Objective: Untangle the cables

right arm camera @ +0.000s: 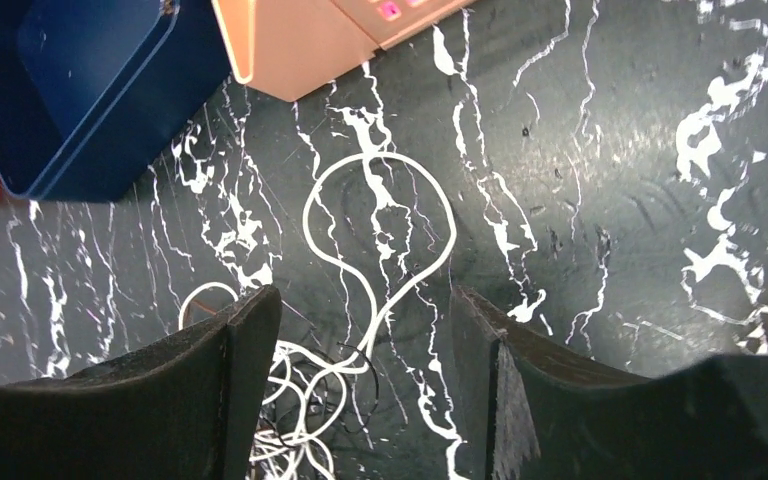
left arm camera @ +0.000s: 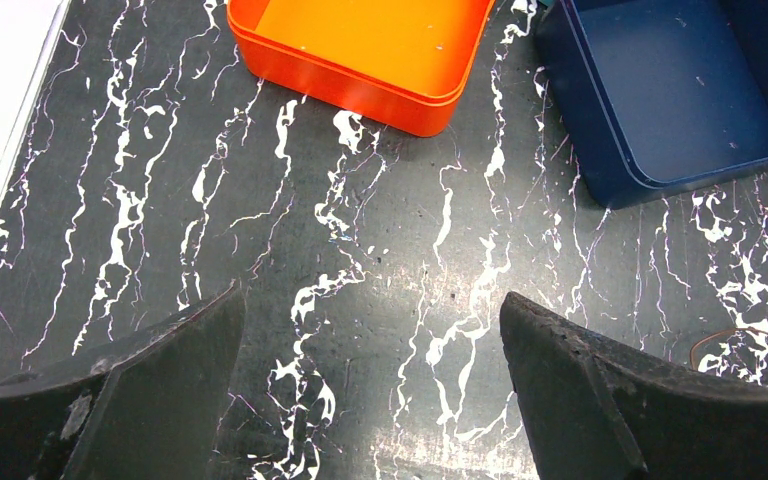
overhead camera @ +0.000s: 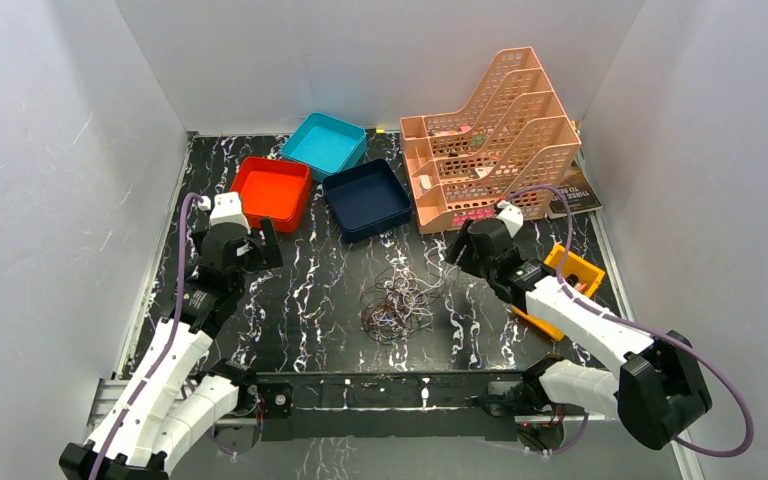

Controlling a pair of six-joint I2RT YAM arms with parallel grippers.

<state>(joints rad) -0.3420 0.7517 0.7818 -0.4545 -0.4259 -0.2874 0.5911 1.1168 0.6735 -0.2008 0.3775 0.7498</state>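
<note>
Cables: one loose heap of thin strands, whitish-lilac, black and brown, on the black marbled tabletop; the heap lies between the two arms, nearer the right one.

Right gripper: jaws apart, clamped on nothing; a single white loop lies flat just ahead of the fingertips; the dense knot sits back between the fingers, toward the left finger.

Left gripper: jaws wide apart, nothing between them but tabletop; only a brown and a white strand show, off beyond the right finger.

Handling, judged: very light; wiry and springy, holding their curl; likely to drag neighbours along when one is lifted; thin enough to slip from a loose pinch. Best hold looks to be the free white loop, where one strand lies clear of the rest; a grab into the knot would take several at once.

Containers:
- orange tray, ahead of the left jaws; no strand in the part seen;
- navy tray, ahead and right of the left jaws; no strand seen;
- teal tray, beyond both; inside looks bare;
- peach file rack, beyond the right jaws; small pink and white items in its tiers, too small to name;
- yellow bin, behind the right gripper; contents partly hidden by the arm, small black and pinkish-orange items showing.
</note>
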